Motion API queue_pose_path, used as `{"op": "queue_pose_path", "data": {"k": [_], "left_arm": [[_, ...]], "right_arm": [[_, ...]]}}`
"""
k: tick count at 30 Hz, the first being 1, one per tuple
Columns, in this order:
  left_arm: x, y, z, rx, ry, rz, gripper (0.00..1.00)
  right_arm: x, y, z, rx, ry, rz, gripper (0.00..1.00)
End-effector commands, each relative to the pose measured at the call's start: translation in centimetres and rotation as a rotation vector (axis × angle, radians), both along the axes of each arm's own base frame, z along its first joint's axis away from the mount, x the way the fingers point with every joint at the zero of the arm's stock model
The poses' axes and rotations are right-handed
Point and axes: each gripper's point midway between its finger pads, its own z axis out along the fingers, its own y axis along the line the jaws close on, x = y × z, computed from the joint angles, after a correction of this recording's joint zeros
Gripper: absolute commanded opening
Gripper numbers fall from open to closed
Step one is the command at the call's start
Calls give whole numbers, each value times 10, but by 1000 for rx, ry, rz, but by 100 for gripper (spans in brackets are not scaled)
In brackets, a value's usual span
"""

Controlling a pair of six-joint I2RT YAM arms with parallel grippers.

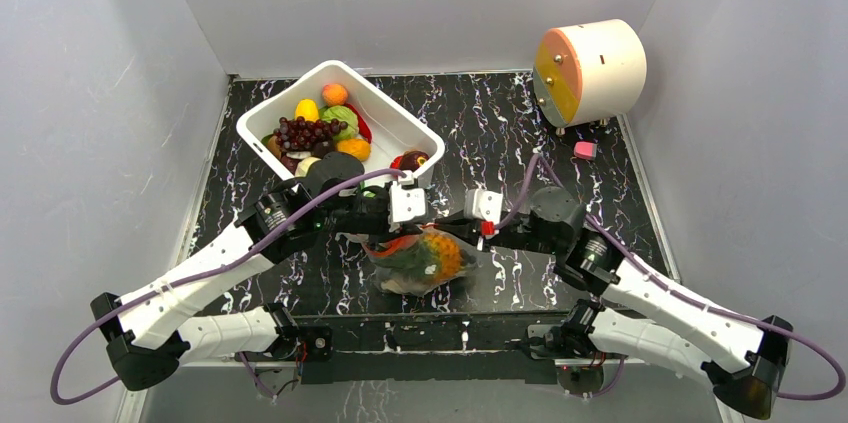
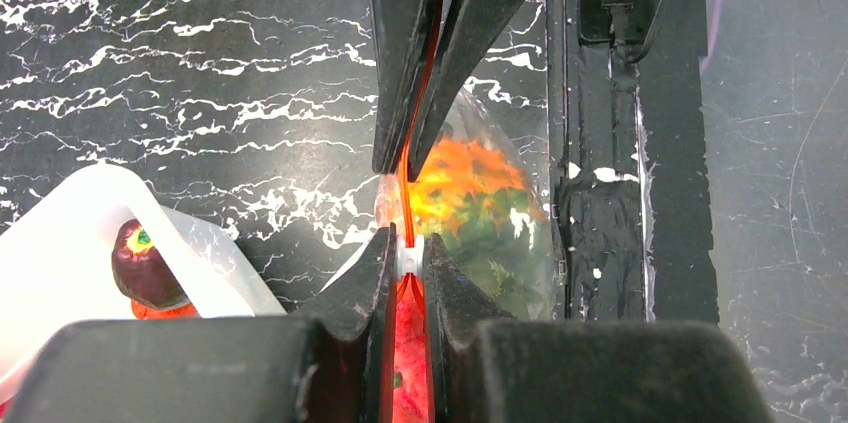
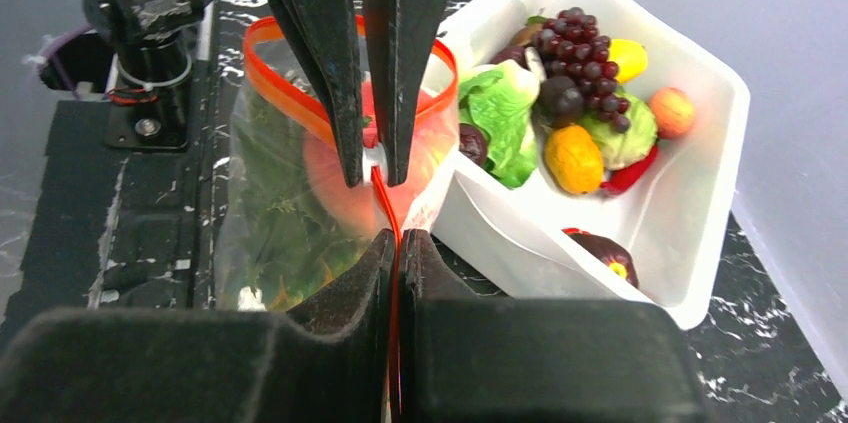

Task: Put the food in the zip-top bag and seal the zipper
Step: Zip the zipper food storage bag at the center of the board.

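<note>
Left pincer (image 2: 405,248) and right pincer (image 3: 393,239) clamp red zipper (image 3: 285,91), seemingly half-open.

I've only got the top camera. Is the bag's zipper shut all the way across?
Observer: No. The right wrist view shows the zipper gaping in a loop beyond the left hand.
Operator: What's the left hand pinching?
Observer: A small white piece, probably the slider, sits between its fingertips in the left wrist view.
Operator: And the right hand?
Observer: The right hand is shut on the zipper next to the left hand, where the strip looks pressed flat.
</note>
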Motion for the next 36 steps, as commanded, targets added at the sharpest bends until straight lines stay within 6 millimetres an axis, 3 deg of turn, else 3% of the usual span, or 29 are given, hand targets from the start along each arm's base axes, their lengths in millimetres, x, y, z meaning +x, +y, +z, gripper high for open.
{"op": "queue_pose_path", "data": {"k": [1, 15, 27, 30, 31, 33, 36], "left_arm": [[1, 15, 13, 15, -4, 62, 0], [2, 25, 12, 50, 16, 116, 0], [0, 32, 0, 70, 34, 140, 0], [2, 23, 2, 47, 15, 105, 0], [2, 18, 2, 40, 11, 80, 0], [2, 8, 5, 20, 0, 34, 0], [4, -4, 4, 12, -15, -19, 0]], "right_arm": [[28, -26, 24, 70, -97, -209, 0], [46, -59, 22, 96, -101, -415, 0], [47, -67, 12, 104, -70, -453, 0], [28, -54, 15, 96, -59, -327, 0], [20, -48, 17, 83, -52, -266, 2], [6, -40, 19, 47, -28, -172, 26], [-1, -34, 31, 24, -21, -116, 38]]}}
